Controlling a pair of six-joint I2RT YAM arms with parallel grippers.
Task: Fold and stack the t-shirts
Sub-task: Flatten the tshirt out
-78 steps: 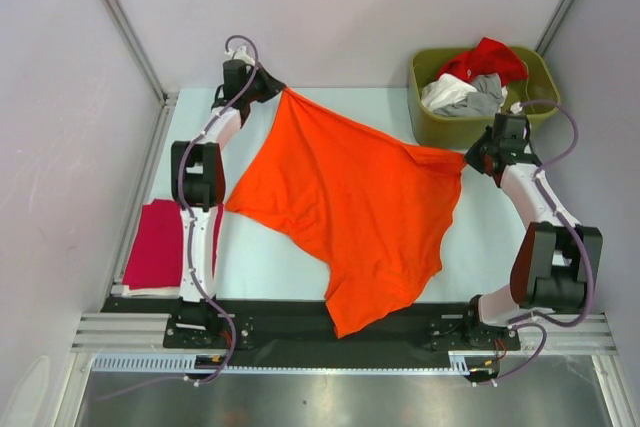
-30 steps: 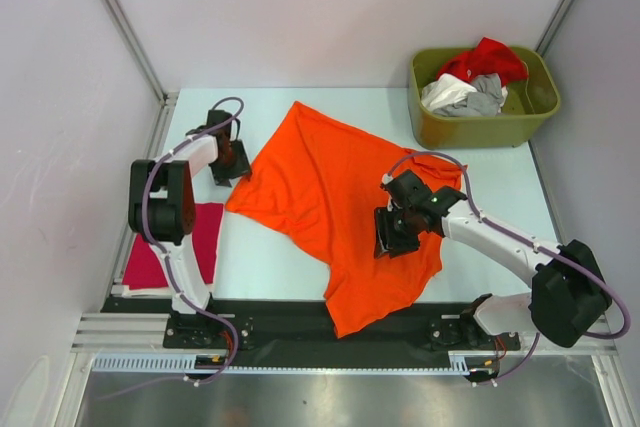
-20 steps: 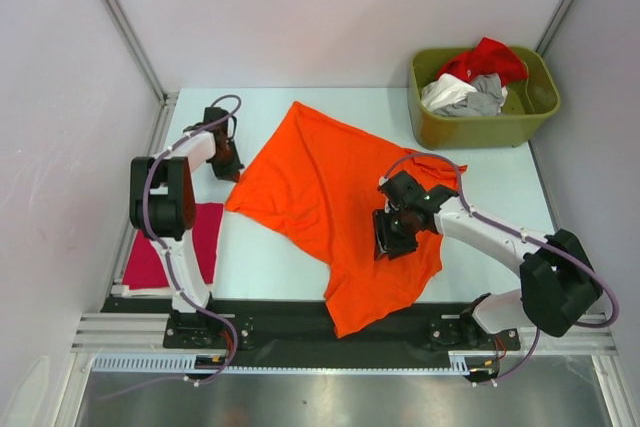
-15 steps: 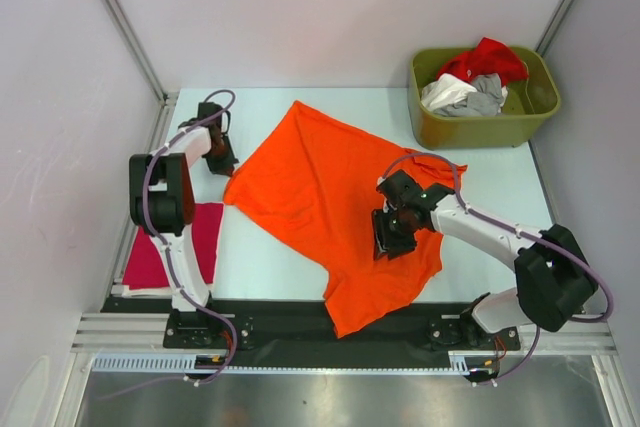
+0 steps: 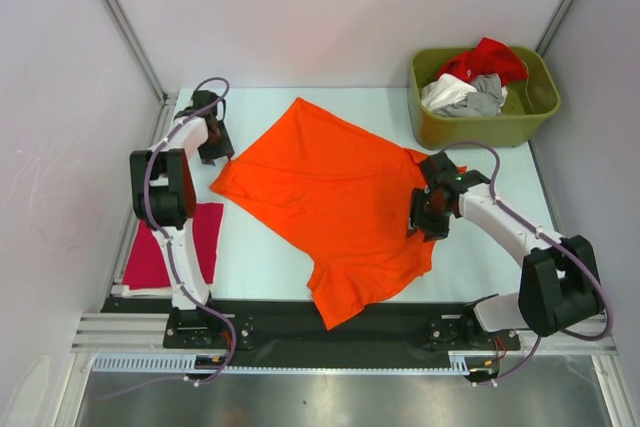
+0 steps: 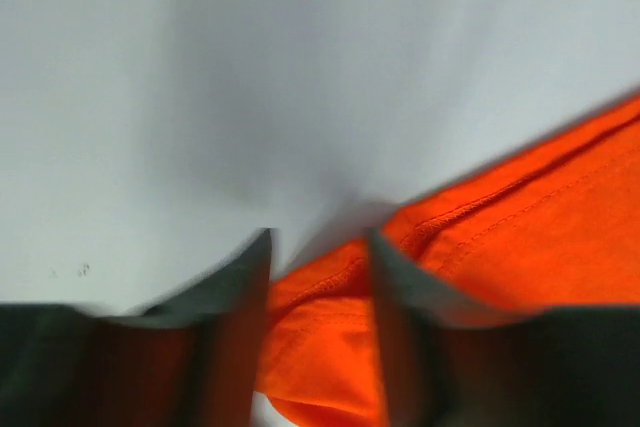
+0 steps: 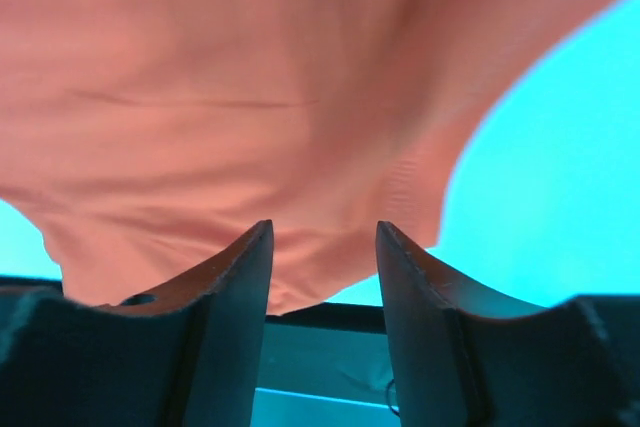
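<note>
A large bright orange t-shirt (image 5: pixel 330 197) lies spread and rumpled across the middle of the table. My left gripper (image 5: pixel 213 150) sits at its far left corner. In the left wrist view the fingers (image 6: pixel 245 292) stand apart with a fold of the orange hem (image 6: pixel 325 297) lying between them. My right gripper (image 5: pixel 425 222) hovers over the shirt's right edge, and its jaws (image 7: pixel 323 232) are open with the orange cloth (image 7: pixel 250 97) just beyond the tips. A folded magenta-red t-shirt (image 5: pixel 155 252) lies at the left front. Red (image 5: pixel 490 55), white (image 5: pixel 445 92) and grey (image 5: pixel 482 97) t-shirts fill the bin.
The olive-green bin (image 5: pixel 480 127) stands at the back right corner. White walls and a metal frame close in the table's left, back and right sides. A black rail (image 5: pixel 270 317) runs along the front edge, and the shirt's lower end overhangs it.
My right gripper moved right, from the shirt's middle to its right edge. The left gripper drew back and left at the shirt's corner. The shirt slid left and away from the front rail.
</note>
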